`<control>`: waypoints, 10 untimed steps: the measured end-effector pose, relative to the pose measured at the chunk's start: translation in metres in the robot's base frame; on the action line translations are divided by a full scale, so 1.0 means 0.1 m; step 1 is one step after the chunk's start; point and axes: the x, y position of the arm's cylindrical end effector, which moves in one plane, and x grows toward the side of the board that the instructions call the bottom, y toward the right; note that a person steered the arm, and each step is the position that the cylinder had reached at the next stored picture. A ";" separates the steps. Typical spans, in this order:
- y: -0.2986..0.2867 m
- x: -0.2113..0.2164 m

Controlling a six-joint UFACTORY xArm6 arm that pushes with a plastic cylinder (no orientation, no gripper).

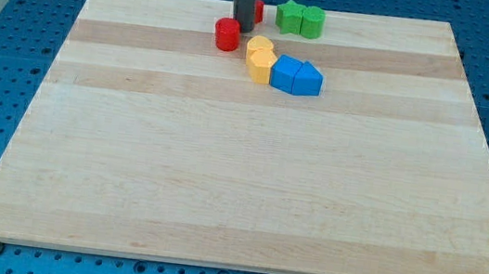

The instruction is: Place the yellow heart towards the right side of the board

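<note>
No text, label, brand, number or sign can be read anywhere in the view. Nothing legible is carried by the blocks, the surface (248, 184) or the rod.

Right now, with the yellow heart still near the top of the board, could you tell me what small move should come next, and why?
Probably slide my tip down to the view's left of the yellow heart. It sits above the heart beside the red cylinder, and the push must go rightward.

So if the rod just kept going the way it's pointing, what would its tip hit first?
My tip points straight down, so it would meet the wooden board itself, which it seems to touch. The red cylinder sits just beside it at the view's left, not under it.
</note>
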 end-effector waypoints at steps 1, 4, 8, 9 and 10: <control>-0.23 0.00; -0.84 0.05; -1.09 0.44; -1.09 0.18; -0.85 0.14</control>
